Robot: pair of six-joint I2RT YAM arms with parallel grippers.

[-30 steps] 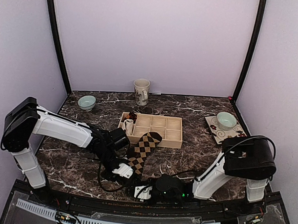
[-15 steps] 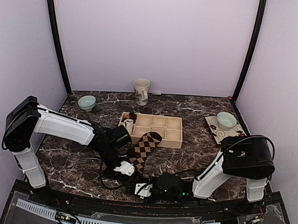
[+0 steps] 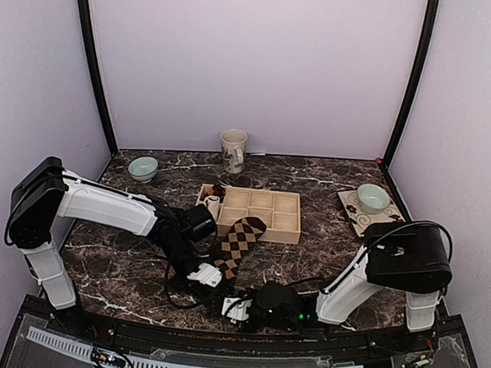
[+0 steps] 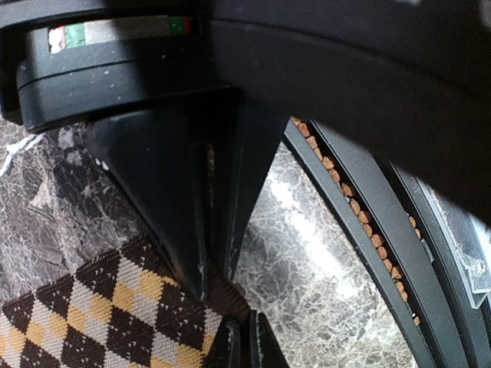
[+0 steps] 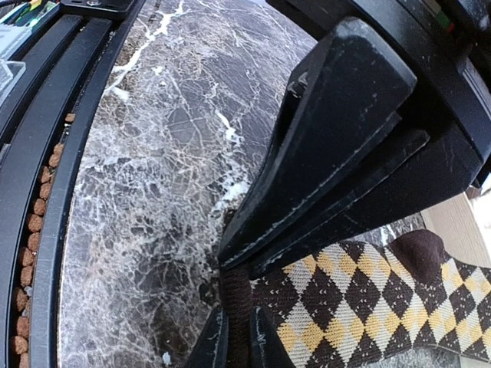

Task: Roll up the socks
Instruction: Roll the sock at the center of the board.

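Left arm (image 3: 104, 206): stretched low over the bench (image 3: 325, 242), wrist dipped toward the near edge.
Left gripper (image 4: 205, 276): narrow, pinching the argyle sock (image 3: 236, 241) at its near end.
Right arm (image 3: 345, 290): folded low along the near edge, reaching left.
Right gripper (image 5: 230, 264): clamped on the sock's dark cuff, tip to tip with the left gripper.
Argyle sock: flat, long axis running from both grippers away to the tray (image 3: 280, 234).
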